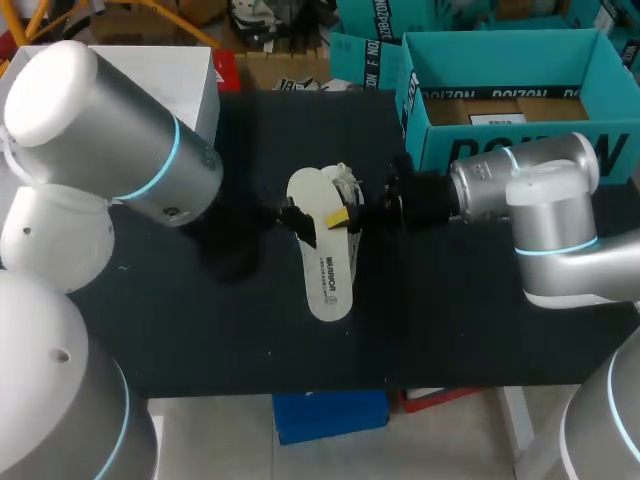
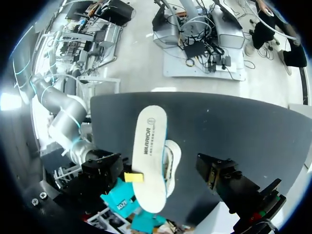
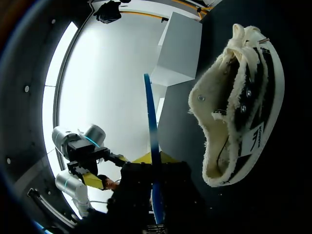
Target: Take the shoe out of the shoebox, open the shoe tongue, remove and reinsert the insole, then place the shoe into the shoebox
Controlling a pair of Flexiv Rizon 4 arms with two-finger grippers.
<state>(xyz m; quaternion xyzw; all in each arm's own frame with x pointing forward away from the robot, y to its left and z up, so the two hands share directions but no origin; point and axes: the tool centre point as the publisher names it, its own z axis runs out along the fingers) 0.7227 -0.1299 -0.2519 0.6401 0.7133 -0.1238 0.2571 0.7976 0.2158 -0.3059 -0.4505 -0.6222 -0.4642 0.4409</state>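
Observation:
A cream insole (image 1: pixel 322 255) hangs flat above the black table, and my right gripper (image 1: pixel 340 218) is shut on its edge near the middle. In the right wrist view the insole (image 3: pixel 152 122) shows edge-on as a thin blue strip between the yellow tips of that gripper (image 3: pixel 152 160). The cream canvas shoe (image 1: pixel 346 184) stands on its sole just below the insole, laces loose. My left gripper (image 1: pixel 297 222) stands open at the insole's left edge. One of its black fingers (image 2: pixel 217 173) is clear of the insole (image 2: pixel 150 151).
The teal shoebox (image 1: pixel 505 45) stands open at the back right, behind my right arm. A white box (image 1: pixel 195 70) sits at the back left. Bare black tabletop (image 1: pixel 210 330) lies in front of the insole.

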